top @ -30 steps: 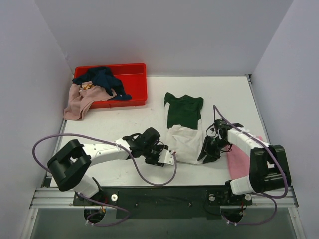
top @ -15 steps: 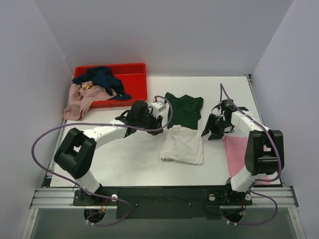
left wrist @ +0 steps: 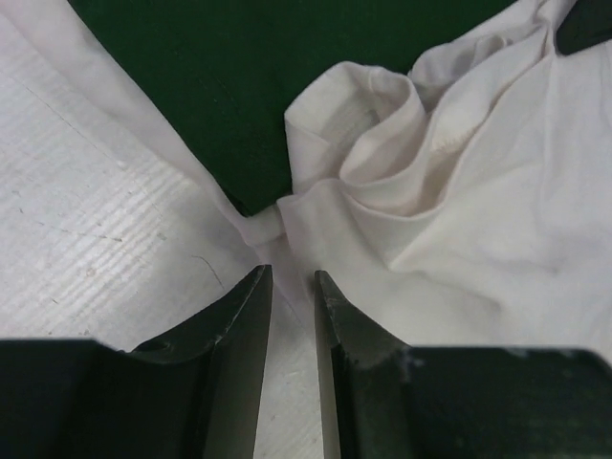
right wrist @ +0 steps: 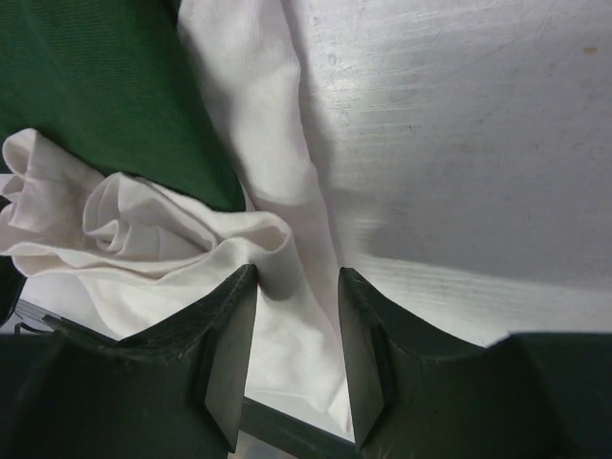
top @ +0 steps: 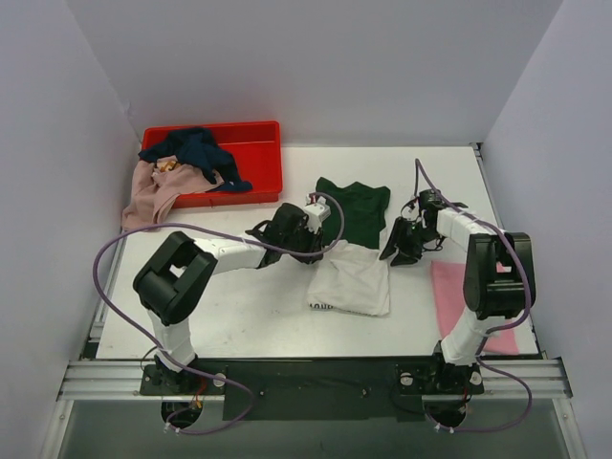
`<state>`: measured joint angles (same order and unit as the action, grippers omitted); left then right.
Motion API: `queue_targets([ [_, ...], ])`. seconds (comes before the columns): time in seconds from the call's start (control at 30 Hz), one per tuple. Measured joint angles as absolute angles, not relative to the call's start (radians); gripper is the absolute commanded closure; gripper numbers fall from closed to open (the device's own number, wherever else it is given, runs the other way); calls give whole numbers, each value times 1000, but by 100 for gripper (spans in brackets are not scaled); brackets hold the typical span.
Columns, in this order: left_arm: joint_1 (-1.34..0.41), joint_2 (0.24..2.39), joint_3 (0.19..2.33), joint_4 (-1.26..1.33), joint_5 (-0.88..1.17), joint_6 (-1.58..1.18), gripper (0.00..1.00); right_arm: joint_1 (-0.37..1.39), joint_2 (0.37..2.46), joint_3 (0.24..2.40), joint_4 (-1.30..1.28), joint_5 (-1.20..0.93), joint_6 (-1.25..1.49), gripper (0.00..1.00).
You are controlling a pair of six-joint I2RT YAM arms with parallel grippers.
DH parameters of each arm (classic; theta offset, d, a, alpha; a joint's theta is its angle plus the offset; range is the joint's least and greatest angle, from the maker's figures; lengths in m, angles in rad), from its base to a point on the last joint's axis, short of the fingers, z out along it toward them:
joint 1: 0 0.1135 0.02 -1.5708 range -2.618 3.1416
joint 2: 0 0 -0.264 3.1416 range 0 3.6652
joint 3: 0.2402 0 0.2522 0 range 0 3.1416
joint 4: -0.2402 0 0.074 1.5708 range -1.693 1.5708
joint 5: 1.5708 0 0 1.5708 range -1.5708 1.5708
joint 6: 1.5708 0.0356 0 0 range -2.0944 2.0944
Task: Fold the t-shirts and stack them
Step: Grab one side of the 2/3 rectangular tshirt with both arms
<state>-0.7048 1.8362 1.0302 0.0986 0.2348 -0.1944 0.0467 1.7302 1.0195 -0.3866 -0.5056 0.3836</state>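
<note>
We see the white and dark green t-shirt (top: 352, 279) lying flat near the middle of the table (top: 239, 306). Its green part lies toward the far side and its white part toward us, with black lettering (top: 320, 307) at the near hem. Both arms reach in to the line where white meets green, one at each side edge of the shirt.

The left gripper (left wrist: 287, 279) sits low at the shirt's left edge. Its two fingers are close together, and a narrow strip of white cloth runs into the slit between them. A small bunched fold lies just ahead of the tips. We cannot tell whether the fingers actually nip the cloth.

The right gripper (right wrist: 295, 273) straddles the right edge. Its fingers stand a little wider, and a rumpled white fold fills the space between them and touches one inner face. We cannot tell here either whether the cloth is pressed.

A bright pink t-shirt (top: 457, 296) lies flat at the right, partly under the right arm. At the far left, a red crate (top: 260, 143) holds a navy garment (top: 196, 148). A dusty pink garment (top: 153, 199) spills over the crate's near left corner onto the table.
</note>
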Motion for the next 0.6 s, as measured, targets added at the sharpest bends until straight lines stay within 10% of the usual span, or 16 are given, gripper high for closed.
queue_targets([
  [0.6,-725,1854,1033,217,216,-200,61,47,1780,1021,-370,-532,384,78],
])
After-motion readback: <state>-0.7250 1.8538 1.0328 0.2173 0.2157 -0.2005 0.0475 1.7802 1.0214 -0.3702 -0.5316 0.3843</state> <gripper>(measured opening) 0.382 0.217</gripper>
